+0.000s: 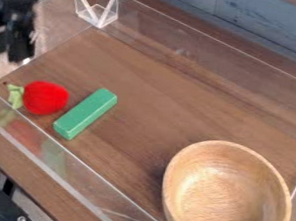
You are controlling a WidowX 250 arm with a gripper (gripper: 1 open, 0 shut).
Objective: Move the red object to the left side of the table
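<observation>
Wooden table (159, 104) holds red toy (44, 98) beside green block (84, 113); blurred gripper (14, 55), spread unclear

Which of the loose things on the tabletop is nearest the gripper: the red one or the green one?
The red ball-like toy fruit with the green stem, lying between the gripper and the green block.
</observation>
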